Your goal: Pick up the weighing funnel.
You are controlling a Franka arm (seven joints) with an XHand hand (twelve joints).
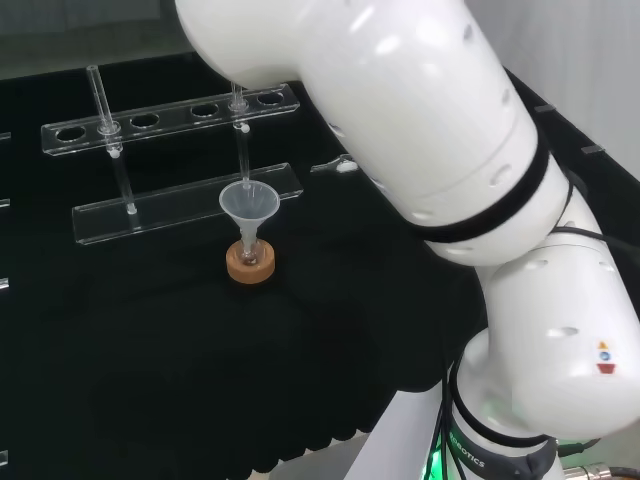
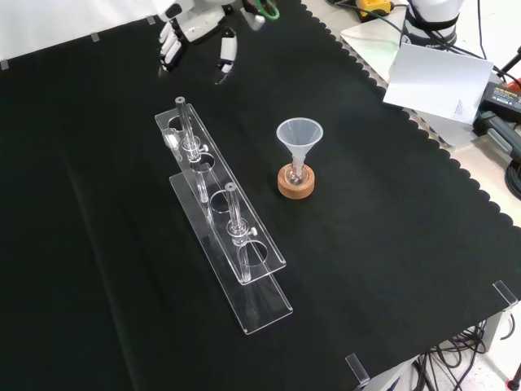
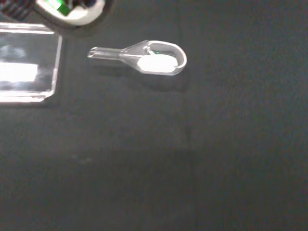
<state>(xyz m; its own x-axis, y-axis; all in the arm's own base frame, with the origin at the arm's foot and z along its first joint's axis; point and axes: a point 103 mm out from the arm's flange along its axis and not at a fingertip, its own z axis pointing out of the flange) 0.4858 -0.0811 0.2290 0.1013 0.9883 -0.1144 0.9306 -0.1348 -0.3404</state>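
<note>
The hand hangs over the worktop's far side in the front view, its fingers relaxed and slightly spread, holding nothing. Bare black cloth lies open beneath. The weighing funnel lies flat there, its stem pointing toward the clear rack's nearby end, with a white patch in its bowl, perhaps glare.

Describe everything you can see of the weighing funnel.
The weighing funnel is a small clear piece, glass or plastic: a scoop-shaped bowl tapering to a short stem. A white patch shows in the bowl; powder or glare, I cannot tell. It lies flat on the black cloth, near the clear rack but apart from it. Only the cloth touches it.
</note>
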